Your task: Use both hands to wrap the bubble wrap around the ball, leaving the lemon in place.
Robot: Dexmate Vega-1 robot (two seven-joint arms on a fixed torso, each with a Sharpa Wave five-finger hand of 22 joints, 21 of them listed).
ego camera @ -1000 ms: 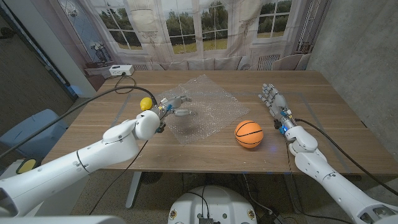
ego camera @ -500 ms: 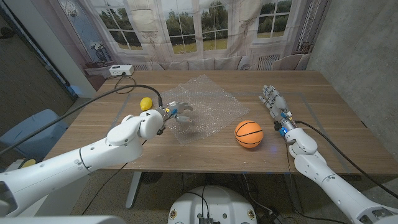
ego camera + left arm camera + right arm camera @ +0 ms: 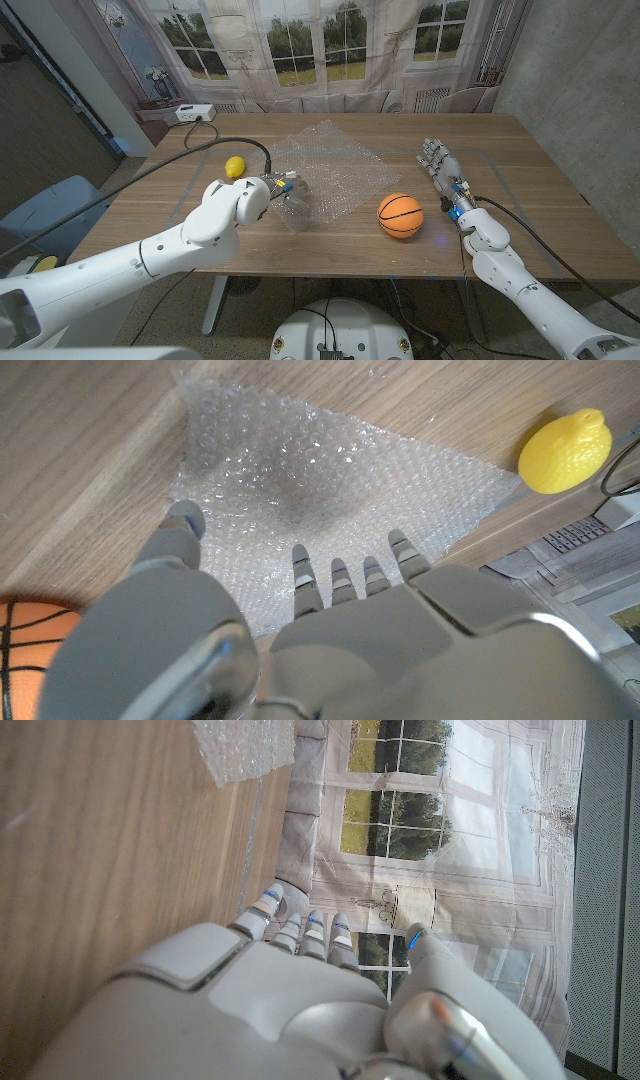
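While our left hand [image 3: 281, 187] hovers open over the bubble wrap [image 3: 325, 170], ball [image 3: 400, 215] to its right, lemon [image 3: 235, 166] on its other side, we should pinch the sheet's near edge w/o nudging lemon; right hand [image 3: 443, 170] waits open beyond the ball
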